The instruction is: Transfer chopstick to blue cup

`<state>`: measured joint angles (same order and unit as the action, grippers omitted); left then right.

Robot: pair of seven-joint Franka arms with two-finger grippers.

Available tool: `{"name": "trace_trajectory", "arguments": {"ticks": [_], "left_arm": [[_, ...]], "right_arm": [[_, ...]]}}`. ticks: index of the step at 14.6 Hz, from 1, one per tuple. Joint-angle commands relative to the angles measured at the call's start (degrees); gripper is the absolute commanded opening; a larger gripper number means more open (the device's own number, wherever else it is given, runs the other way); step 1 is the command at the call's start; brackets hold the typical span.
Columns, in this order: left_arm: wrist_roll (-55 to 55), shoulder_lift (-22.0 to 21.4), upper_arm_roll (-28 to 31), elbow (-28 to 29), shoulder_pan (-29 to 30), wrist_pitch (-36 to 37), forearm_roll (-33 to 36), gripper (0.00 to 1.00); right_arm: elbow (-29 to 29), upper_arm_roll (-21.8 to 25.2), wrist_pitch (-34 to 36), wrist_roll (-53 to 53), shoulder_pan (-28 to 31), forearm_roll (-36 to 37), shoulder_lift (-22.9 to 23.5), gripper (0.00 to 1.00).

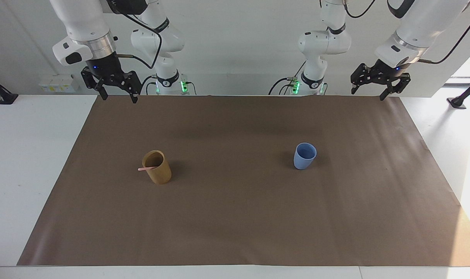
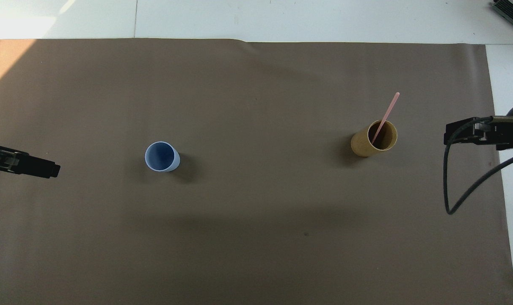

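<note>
A pale pink chopstick (image 1: 147, 168) stands tilted in a tan cylindrical cup (image 1: 158, 169) toward the right arm's end of the table, and it also shows in the overhead view (image 2: 386, 115), leaning out over the tan cup's (image 2: 370, 144) rim. The light-blue cup (image 1: 304, 156) stands upright and empty toward the left arm's end and shows in the overhead view (image 2: 161, 156). My right gripper (image 1: 118, 96) is open and empty, raised over the right arm's end of the mat. My left gripper (image 1: 367, 93) is open and empty, raised over the left arm's end of the mat. Both arms wait.
A brown mat (image 1: 235, 224) covers most of the white table (image 1: 29, 155). The two cups stand well apart, about level with each other in the mat's middle band. A black cable (image 2: 459, 199) hangs from the right arm.
</note>
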<state>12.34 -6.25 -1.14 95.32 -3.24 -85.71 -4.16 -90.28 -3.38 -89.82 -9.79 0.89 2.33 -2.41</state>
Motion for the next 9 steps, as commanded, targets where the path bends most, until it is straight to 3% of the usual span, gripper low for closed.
{"name": "trace_trajectory", "arguments": {"ticks": [1,9], "left_arm": [[0.84,-1.3,-0.53,1.88,0.52,-0.16,-0.68,1.0],[0.93,-0.78,-0.62,1.97,0.17,-1.65,-0.68,1.0]], "right_arm": [[0.11,-0.48,0.44,1.88,0.87,-0.22,-0.22,1.0],[-0.07,-0.31,0.0,1.62,1.83,-3.12,-0.31,1.0]]}}
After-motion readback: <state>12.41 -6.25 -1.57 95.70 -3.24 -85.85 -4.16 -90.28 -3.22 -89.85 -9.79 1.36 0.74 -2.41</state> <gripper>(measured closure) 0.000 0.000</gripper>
